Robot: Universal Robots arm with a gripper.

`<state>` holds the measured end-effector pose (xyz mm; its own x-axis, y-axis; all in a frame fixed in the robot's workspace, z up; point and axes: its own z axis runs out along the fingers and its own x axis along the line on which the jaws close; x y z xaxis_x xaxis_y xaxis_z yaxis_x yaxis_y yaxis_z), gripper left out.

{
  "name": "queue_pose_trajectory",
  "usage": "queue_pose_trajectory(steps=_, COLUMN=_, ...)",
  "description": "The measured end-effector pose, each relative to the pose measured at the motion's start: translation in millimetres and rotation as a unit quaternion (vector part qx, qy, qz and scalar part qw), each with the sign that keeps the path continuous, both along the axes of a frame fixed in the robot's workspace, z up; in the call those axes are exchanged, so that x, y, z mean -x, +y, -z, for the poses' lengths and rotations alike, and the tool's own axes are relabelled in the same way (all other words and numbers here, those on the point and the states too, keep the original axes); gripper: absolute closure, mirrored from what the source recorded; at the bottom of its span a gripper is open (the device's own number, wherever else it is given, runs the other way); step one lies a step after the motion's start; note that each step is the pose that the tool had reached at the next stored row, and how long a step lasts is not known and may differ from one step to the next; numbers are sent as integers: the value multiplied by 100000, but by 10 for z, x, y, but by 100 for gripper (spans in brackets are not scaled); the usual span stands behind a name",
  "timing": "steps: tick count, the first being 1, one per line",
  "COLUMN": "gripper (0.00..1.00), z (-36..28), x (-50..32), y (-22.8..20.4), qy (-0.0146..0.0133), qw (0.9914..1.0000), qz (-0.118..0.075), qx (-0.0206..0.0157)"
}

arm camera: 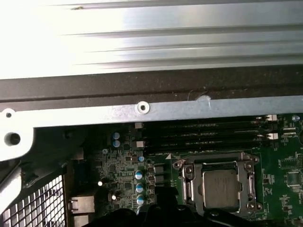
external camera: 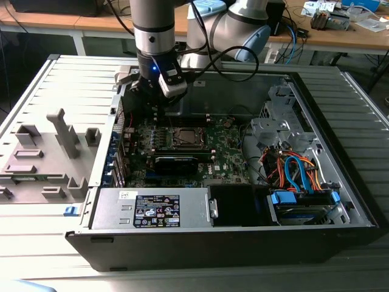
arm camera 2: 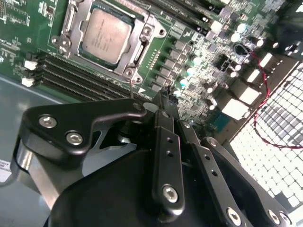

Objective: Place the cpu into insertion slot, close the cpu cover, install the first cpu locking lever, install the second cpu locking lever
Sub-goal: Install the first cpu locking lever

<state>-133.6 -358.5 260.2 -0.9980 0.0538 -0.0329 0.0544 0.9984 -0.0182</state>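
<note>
On the exterior view's left I see a grey fixture plate [external camera: 42,155] on the slatted table [external camera: 36,243], right beside the open computer case [external camera: 340,201]. My gripper [external camera: 159,91] hangs inside the case over the far left part of the green board [external camera: 228,155], near the case's back wall. In the second wrist view the gripper [arm camera 2: 163,101] has its fingers [arm camera 2: 165,142] pressed together, holding nothing. The cpu [arm camera 2: 105,35] sits flat in the insertion slot [arm camera 2: 142,45]; in the first wrist view the cpu cover [arm camera: 248,182] lies down around the chip, framing it. Lever state: cannot tell. At right, orange and blue cables [external camera: 298,170] run above a drive bay [external camera: 301,204].
</note>
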Motion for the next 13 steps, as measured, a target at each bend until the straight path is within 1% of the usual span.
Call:
queue_pose_trajectory(steps=1, gripper=89, z=-8, x=0, y=3, qy=-2, qw=100000, qz=-18, qx=61)
queue_pose_trajectory(steps=5, gripper=89, z=-10, x=0, y=45, qy=-9, qw=100000, qz=-191, qx=33)
queue_pose_trajectory(steps=6, gripper=89, z=-10, x=0, y=56, qy=-4, qw=99999, qz=-315, qx=-87)
queue_pose_trajectory(steps=8, gripper=89, z=-8, x=0, y=65, qy=-7, qw=99999, qz=-459, qx=-260)
queue_pose_trajectory(steps=10, gripper=89, z=-5, x=0, y=73, qy=-9, qw=99996, qz=-735, qx=-521)
queue_pose_trajectory(steps=13, gripper=89, z=-2, x=0, y=79, qy=1, qw=99971, qz=-2288, qx=-731)
